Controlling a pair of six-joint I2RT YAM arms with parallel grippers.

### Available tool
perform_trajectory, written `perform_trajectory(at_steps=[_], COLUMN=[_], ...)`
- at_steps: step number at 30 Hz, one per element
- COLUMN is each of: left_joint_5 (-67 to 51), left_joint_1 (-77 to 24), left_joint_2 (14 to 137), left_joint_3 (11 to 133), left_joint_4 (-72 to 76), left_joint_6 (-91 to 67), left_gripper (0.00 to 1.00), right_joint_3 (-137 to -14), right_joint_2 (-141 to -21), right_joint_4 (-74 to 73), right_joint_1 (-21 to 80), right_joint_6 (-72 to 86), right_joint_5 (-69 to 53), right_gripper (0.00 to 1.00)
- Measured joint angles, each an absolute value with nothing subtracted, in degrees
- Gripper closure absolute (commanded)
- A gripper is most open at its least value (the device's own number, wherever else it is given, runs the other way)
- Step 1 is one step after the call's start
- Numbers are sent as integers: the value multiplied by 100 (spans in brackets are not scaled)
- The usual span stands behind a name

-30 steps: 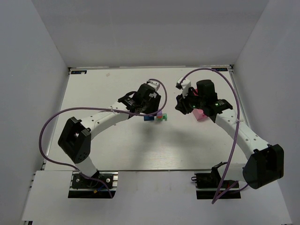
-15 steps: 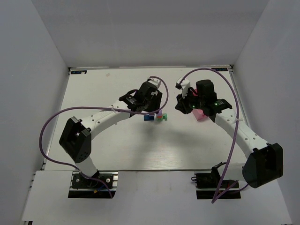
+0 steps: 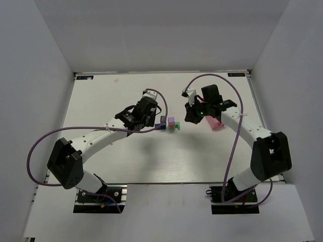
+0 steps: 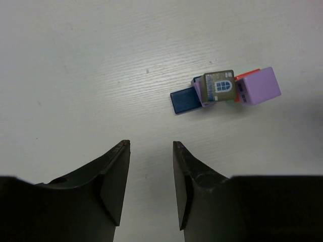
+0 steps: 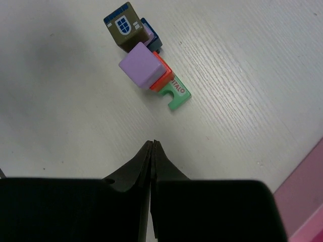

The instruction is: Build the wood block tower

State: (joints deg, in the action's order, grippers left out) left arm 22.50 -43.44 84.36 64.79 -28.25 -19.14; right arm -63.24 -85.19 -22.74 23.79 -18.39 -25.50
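We're seeing the wood block tower (image 4: 224, 89) sitting mid-tabletop (image 4: 75, 60), between both arms. The left pincer (image 4: 150, 146) is hovering near it, jaws narrowly parted, gripping nothing. The right pincer (image 5: 152, 143) is hanging pressed closed and empty. The stack is looking perhaps three blocks high.

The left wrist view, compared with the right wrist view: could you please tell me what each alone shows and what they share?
Only the left wrist view shows the left pincer, its fingers apart with nothing between them. Only the right wrist view shows the right pincer, shut and empty, the lettered green arch block in full, and a corner of the pink tray. Both show the wood block tower: window-painted block, purple cube and flat blue block.
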Motion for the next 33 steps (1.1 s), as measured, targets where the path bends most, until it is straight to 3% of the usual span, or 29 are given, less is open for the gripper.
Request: perform_trajectory(at_steps=[33], left_joint_5=[1769], left_joint_1=[-4075], left_joint_2=[9515], left_joint_3=[6781], left_joint_4=[-2600], left_joint_6=[-1697], left_gripper=[53], right_joint_3=[-7631], right_joint_2=[-10267], right_joint_4=[-2899], right_joint_1=[2488], right_joint_6=[-1822], right_joint_5=[-3050], right_gripper=[98])
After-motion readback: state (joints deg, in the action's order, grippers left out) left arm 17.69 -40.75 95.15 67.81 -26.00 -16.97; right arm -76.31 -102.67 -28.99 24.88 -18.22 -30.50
